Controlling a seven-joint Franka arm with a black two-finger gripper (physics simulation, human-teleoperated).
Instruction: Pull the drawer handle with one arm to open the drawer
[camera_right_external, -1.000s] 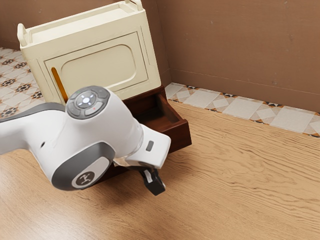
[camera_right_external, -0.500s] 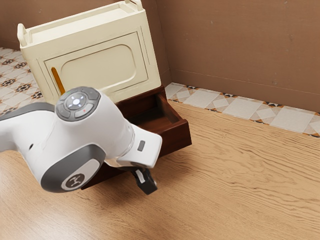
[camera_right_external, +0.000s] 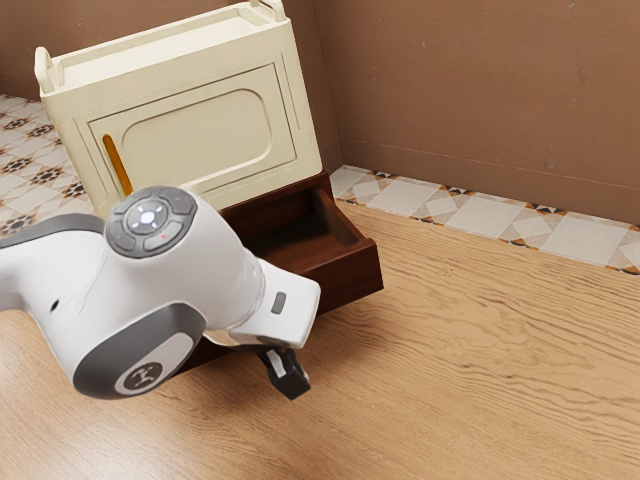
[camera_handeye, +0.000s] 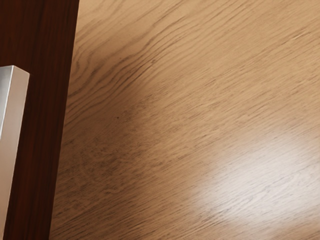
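Exterior view: dark reddish-brown drawer (camera_right_external: 352, 282) standing open at the foot of a cream cabinet (camera_right_external: 195, 145), hollow interior in sight. Black gripper (camera_right_external: 291, 380) low, just outside the drawer front. State of grip: can't tell whether released or clenched. Wrist view: pale metal handle (camera_handeye: 15, 130) on dark wood, off to one side of the hand, w/ wood-grained surface (camera_handeye: 165, 140) beyond.

Step in hand, prob. the end of the pull; main goal apparently met, though full travel can't be confirmed. Next, if far enough out: ease the hand away from the front w/o nudging the drawer back in. If more travel needed: line up w/ the handle again, then pull straight outward.

Around: upright orange-yellow strip (camera_right_external: 117, 163) on the cabinet face, brown wall (camera_right_external: 480, 90) behind, patterned tiles (camera_right_external: 470, 212) along its base. In the way: white arm (camera_right_external: 190, 275), across part of cabinet & drawer, approx. from the exterior view's left.
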